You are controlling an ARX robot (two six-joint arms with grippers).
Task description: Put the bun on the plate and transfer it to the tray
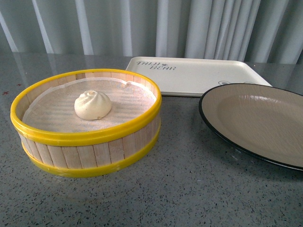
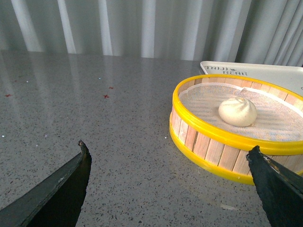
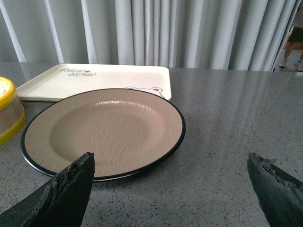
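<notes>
The off-white pleated bun [image 1: 93, 105] lies on white cloth inside a yellow-rimmed wooden steamer basket [image 1: 90, 149] at the left; the bun also shows in the left wrist view [image 2: 237, 111]. The beige plate [image 1: 265, 124] with a black rim sits empty at the right, also in the right wrist view [image 3: 106, 130]. The cream tray [image 1: 194, 75] with "TAIJI BEAR" lettering lies behind both, empty. My left gripper [image 2: 168, 149] is open, low over the table beside the basket. My right gripper [image 3: 170, 161] is open at the plate's near edge. Neither arm shows in the front view.
The grey speckled table [image 1: 180, 189] stretches around everything. White curtains [image 1: 189, 28] hang behind the table. The tray also shows in the right wrist view [image 3: 94, 78], just behind the plate, and its corner shows in the left wrist view [image 2: 265, 73].
</notes>
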